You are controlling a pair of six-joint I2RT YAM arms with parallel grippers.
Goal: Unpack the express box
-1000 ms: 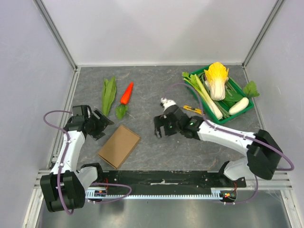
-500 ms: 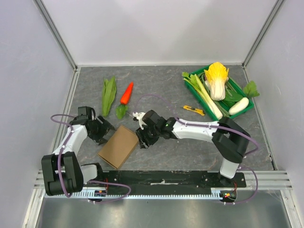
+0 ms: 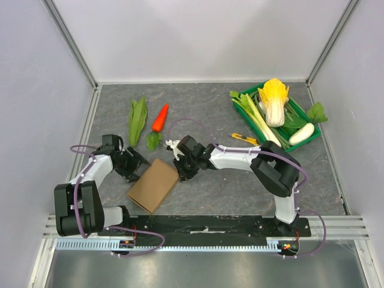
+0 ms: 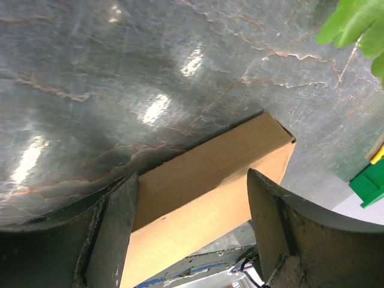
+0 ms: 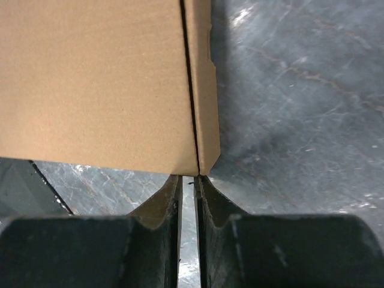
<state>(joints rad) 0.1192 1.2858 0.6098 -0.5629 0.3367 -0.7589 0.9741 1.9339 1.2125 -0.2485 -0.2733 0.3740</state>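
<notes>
Pressing my right fingers (image 5: pixel 157 207) almost together, I leave only a thin slit between them. That slit lines up with the seam at one corner of the express box (image 5: pixel 96 78); whether any cardboard is pinched there I cannot tell. My left fingers (image 4: pixel 117 231) stand wide apart at the opposite side of the box, both along its long left side, and I cannot tell whether they touch it.

The box lies flat with its lid closed on the near-left part of the counter (image 3: pixel 222 108), turned at an angle to the near edge, with my two arms reaching in from either side.

The counter is dark grey and veined like stone, and it throws back bright patches of light close to my wrists. Beyond the box a carrot (image 3: pixel 159 118) lies beside a long leafy green (image 3: pixel 137 119). A yellow utility knife (image 3: pixel 245 139) lies on the bare surface between my right arm and a green crate (image 3: pixel 300 144). The crate sits in the far right corner and holds a napa cabbage (image 3: pixel 273 102), a leek (image 3: pixel 255 117) and a white radish (image 3: pixel 301 133).

Pale walls (image 3: pixel 198 36) close the space on three sides, with metal posts (image 3: pixel 72 42) running up the far corners. My bases sit on a black rail (image 3: pixel 204 225) at the near edge.
</notes>
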